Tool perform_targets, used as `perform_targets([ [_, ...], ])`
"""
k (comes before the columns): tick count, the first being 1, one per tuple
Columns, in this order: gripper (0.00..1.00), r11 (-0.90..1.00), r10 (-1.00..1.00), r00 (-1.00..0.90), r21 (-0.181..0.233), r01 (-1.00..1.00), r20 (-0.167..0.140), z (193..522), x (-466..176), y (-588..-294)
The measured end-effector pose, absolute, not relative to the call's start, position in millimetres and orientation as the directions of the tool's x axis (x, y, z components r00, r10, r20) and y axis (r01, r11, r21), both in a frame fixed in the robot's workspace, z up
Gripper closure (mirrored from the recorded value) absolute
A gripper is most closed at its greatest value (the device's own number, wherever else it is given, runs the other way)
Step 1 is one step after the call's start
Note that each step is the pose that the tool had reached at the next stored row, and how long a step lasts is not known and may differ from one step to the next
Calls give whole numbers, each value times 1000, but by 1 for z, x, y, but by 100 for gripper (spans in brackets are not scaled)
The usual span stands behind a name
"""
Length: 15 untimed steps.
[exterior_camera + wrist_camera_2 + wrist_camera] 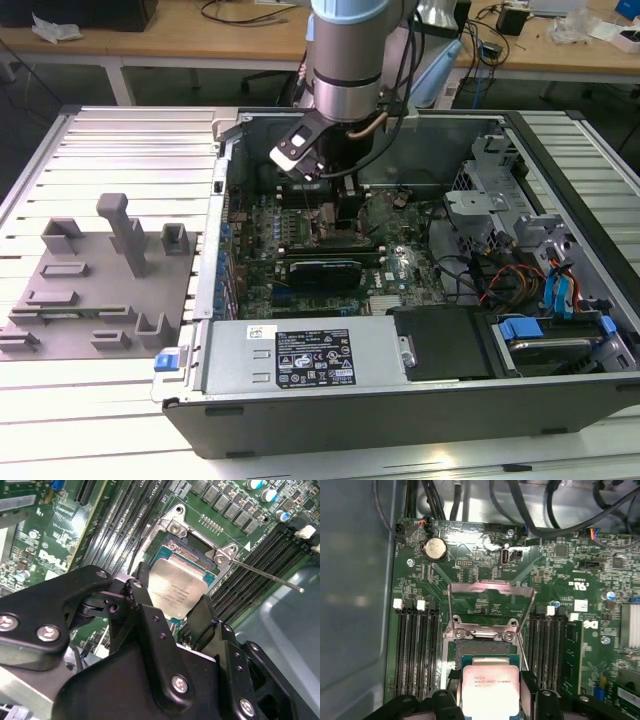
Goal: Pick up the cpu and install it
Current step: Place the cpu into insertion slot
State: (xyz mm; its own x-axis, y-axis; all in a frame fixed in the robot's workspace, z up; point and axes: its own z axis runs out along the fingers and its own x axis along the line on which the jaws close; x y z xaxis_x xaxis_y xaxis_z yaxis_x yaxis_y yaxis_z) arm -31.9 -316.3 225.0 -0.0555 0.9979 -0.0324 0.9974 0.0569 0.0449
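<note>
Grey plastic fixture blocks (pixel 100 270) on bench (pixel 120 150), 9 o'clock of open black computer case (pixel 300 420) in exterior view. Small flat silvery square cpu (pixel 177 592) clamped edgewise between black jaws, hovering just over open metal-framed socket (pixel 482 647), seemingly unseated. Square corners to frame, keep level, lower gently, no sliding.

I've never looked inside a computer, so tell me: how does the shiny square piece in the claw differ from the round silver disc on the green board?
The cpu is square; the disc is round. The cpu looks larger than the disc. The cpu is gripped in the claw over the socket, while the disc sits mounted on the board. Both have silvery metal faces.
</note>
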Motion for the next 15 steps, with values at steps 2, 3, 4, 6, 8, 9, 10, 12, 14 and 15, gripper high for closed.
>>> perform_targets([
  [2,45,57,998,-55,44,997,-33,221,-32,-316],
  [3,45,57,998,-55,44,997,-33,219,-32,-316],
  [4,45,57,998,-55,44,997,-34,218,-32,-316],
  [6,45,57,998,-55,44,997,-35,214,-32,-315],
  [8,45,54,998,-53,44,998,-35,209,-32,-315],
  [9,45,52,998,-50,44,998,-35,208,-32,-315],
  [10,45,46,998,-45,44,998,-35,208,-32,-315],
  [12,45,41,999,-39,43,998,-36,207,-32,-315],
  [14,45,41,999,-39,44,998,-36,207,-32,-315],
  [15,45,41,999,-39,44,998,-35,207,-32,-315],
])
